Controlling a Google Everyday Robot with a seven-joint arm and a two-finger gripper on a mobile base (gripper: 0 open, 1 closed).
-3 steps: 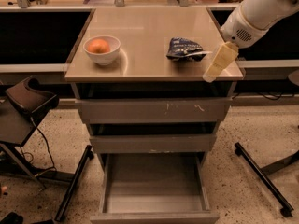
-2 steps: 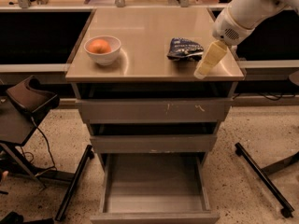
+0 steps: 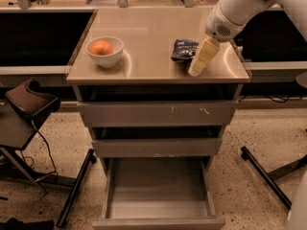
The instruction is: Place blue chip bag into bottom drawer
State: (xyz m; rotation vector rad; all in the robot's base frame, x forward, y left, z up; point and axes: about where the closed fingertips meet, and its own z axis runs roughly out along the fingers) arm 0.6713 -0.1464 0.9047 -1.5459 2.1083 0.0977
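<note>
The blue chip bag (image 3: 183, 50) lies crumpled on the right half of the cabinet top (image 3: 144, 32). My gripper (image 3: 196, 69) hangs from the white arm (image 3: 235, 8) and points down and to the left. It is just right of the bag and slightly in front of it, close above the top's front edge. It holds nothing that I can see. The bottom drawer (image 3: 158, 222) is pulled out below, and its grey tray looks empty.
A white bowl (image 3: 105, 56) with an orange fruit (image 3: 101, 47) stands on the left of the cabinet top. The two upper drawers (image 3: 158, 113) are shut. A dark chair (image 3: 26, 104) stands at the left, and a black leg of a stand (image 3: 264, 174) lies on the floor at the right.
My gripper has moved left along the front of the cabinet top, from the right corner to right beside the chip bag. The bag and bowl have not moved.
</note>
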